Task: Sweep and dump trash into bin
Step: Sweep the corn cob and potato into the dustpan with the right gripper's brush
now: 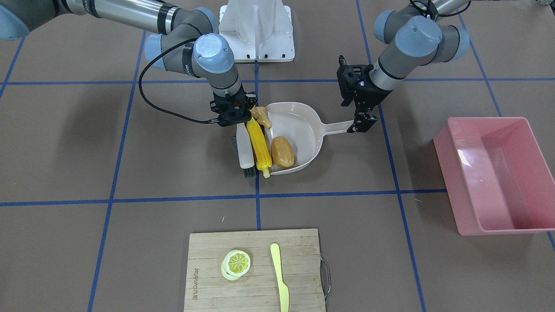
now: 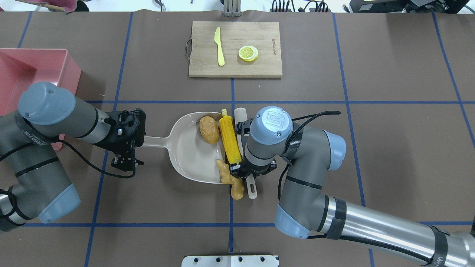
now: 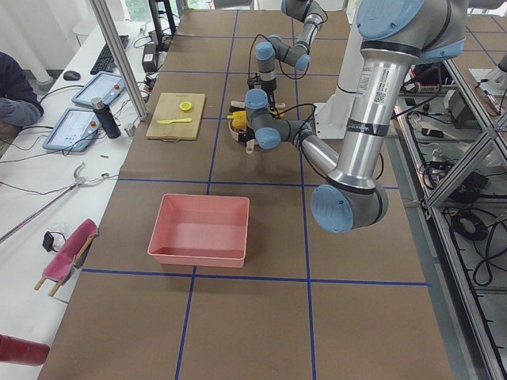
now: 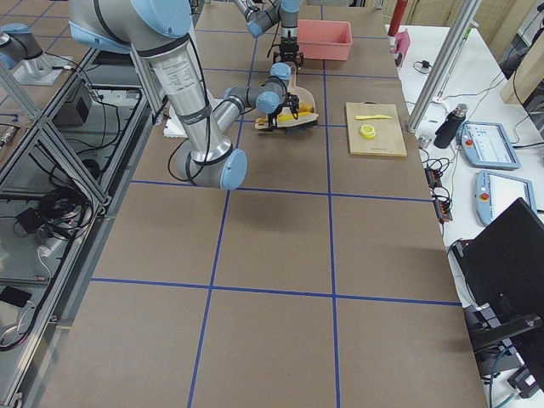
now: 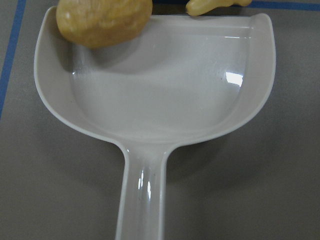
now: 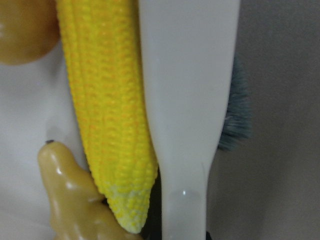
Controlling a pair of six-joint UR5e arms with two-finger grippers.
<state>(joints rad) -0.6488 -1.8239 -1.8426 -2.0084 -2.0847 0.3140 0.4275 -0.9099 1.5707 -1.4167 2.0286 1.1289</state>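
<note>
**Three toy foods at the mouth of the dustpan**

Closest to the right wrist camera lie one corn cob, yellow with rows of bumpy kernels, and, touching its side, the smooth white plastic handle of one brush, with dark bristles showing behind it. The right gripper is clamped on that handle.

In the front-facing view the cob's long axis runs from 12 to 6 o'clock, with its pale tip at 6. It lies along the open lip of the one beige dustpan, between the brush and the pan. This pan is glossy, rounded and shallow; its mouth faces 9 o'clock and its long handle points to 3 o'clock. The left gripper is closed on the handle's end.

One potato, an orange-brown oval with a dimpled skin, sits inside the pan at its 6 o'clock side, just beside the cob and lengthwise with it. One ginger root, tan, shiny and knobbly, rests on the pan's corner at 11 o'clock, touching the cob's upper end.

One bin, a pink rectangular plastic tub with sloped walls, stands well apart at 4 o'clock from the pan.

At 6 o'clock lies one wooden cutting board. It carries a pale yellow knife and a lemon slice.
</note>
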